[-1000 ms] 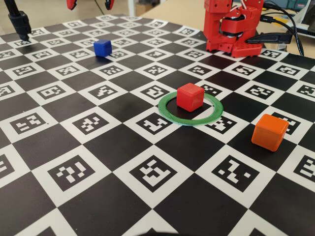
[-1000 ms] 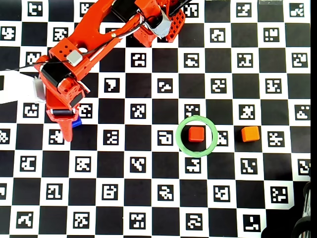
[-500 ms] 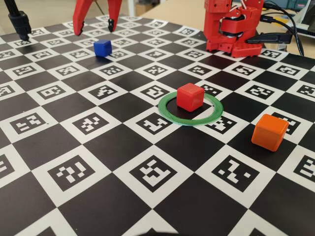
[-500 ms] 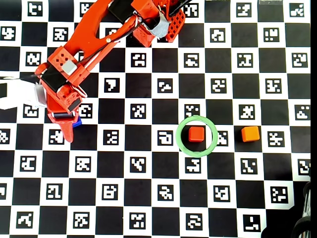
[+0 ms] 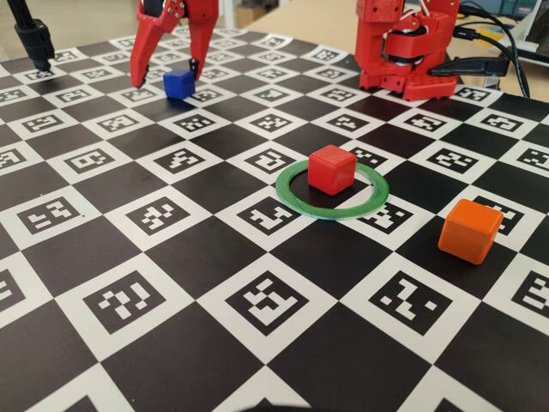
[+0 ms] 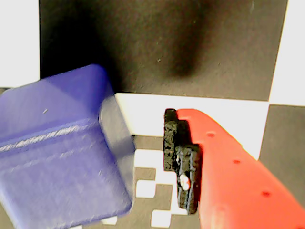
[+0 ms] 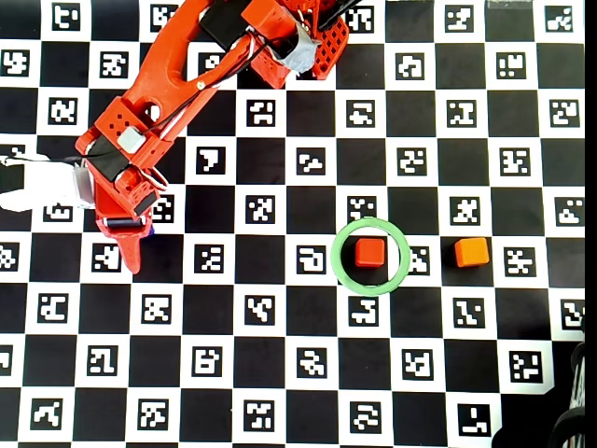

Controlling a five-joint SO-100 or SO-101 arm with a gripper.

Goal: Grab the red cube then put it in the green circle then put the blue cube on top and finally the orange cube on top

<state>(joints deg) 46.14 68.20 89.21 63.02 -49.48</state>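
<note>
Having the red cube inside the green circle, we straddle the blue cube at the board's far corner with our gripper spread apart, needing to close and lift.

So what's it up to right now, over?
Gripper open, jaws straddling blue cube. Red cube already in green ring. Orange cube waiting. Nothing in the way.
</note>
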